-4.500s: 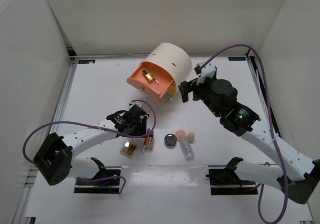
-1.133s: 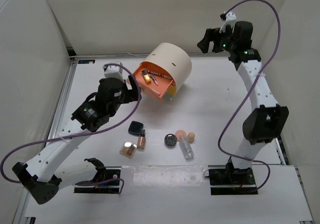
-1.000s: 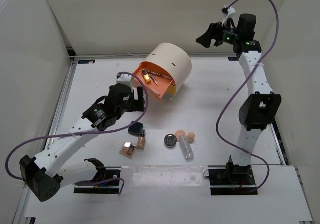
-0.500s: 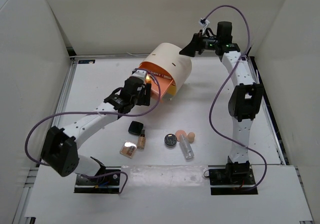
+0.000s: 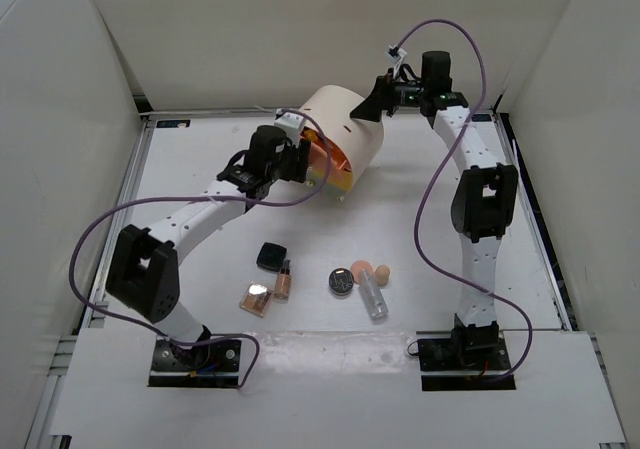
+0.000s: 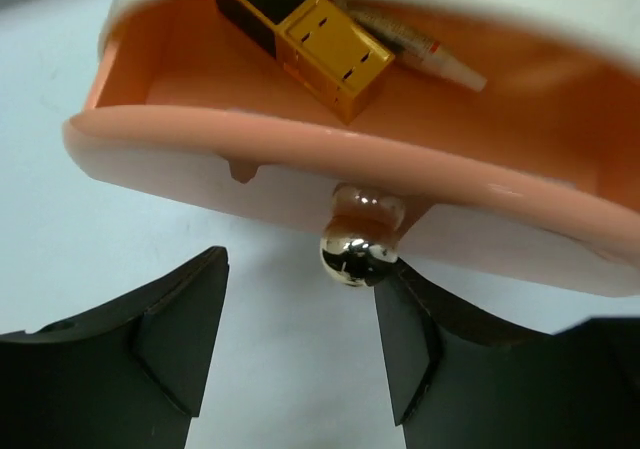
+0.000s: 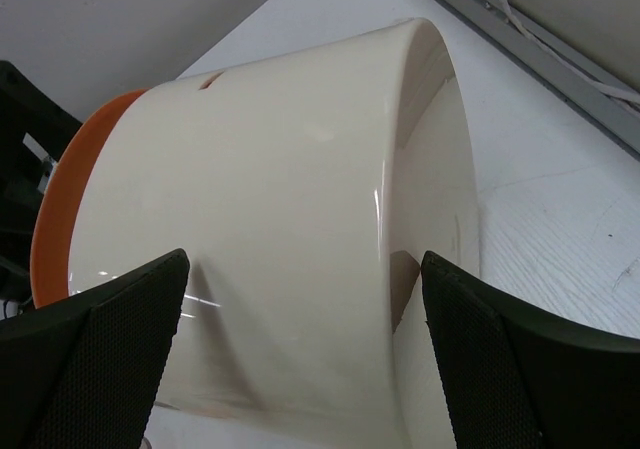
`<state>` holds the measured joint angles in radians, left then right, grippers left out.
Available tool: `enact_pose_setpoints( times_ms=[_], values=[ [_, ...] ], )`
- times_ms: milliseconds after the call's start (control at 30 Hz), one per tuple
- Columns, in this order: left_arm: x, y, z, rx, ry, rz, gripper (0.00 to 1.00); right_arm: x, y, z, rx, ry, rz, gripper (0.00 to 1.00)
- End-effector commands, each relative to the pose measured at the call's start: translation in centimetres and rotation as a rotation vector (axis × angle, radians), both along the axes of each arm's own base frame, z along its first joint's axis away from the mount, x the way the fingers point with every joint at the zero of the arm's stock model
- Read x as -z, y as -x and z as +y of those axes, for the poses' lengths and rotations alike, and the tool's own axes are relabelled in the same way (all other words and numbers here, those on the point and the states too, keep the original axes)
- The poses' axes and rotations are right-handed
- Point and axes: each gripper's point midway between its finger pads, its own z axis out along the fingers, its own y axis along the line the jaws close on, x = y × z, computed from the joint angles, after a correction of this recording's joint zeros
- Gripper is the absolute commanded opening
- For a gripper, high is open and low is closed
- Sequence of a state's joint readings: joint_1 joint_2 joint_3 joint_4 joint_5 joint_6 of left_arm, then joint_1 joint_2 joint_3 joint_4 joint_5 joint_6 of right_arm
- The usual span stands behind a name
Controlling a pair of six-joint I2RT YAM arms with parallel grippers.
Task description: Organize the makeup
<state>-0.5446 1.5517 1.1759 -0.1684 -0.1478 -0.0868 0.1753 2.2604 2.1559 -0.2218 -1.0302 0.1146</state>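
Table: flat white table (image 5: 340,239), walled on three sides.
Box: big cream cylinder box (image 5: 350,134) lying on its side at the far middle.
Drawer: orange plastic drawer (image 6: 300,169), pulled partly out of the box toward the left arm.
Right gripper: right gripper (image 7: 300,269) has its jaws wide apart, straddling the box's curved wall.
Left gripper: left gripper (image 6: 300,279) has its jaws apart, with the shiny round metal knob (image 6: 358,249) between them, just beside one finger.
Loose makeup, near middle: black square compact (image 5: 270,257), mirrored rose-gold palette (image 5: 256,298), round dark compact (image 5: 342,281), clear tube (image 5: 374,297), peach sponges (image 5: 368,269).
In the drawer: gold rectangular case (image 6: 335,54), slim tube (image 6: 430,49).
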Motion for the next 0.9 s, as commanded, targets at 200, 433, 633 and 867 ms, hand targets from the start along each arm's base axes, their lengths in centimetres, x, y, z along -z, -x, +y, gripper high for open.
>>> enact_pose_setpoints(
  times_ms=[200, 433, 633, 867],
  values=[
    [-3.6, -5.3, -5.0, 0.117, 0.105, -0.084, 0.71, 1.8, 1.1, 0.8, -0.017, 0.028, 0.042, 0.98],
    [-2.5, -5.0, -4.5, 0.097, 0.086, -0.02, 0.98, 2.3, 0.2, -0.5, 0.048, 0.052, 0.059, 0.98],
    [-0.3, -2.2, -3.4, 0.167, 0.068, -0.026, 0.98, 1.4, -0.5, -2.2, 0.089, 0.051, 0.043, 0.98],
    [0.6, -3.1, -3.4, 0.163, 0.084, -0.035, 0.96, 1.0, -0.3, -2.8, 0.105, 0.057, 0.041, 0.98]
  ],
)
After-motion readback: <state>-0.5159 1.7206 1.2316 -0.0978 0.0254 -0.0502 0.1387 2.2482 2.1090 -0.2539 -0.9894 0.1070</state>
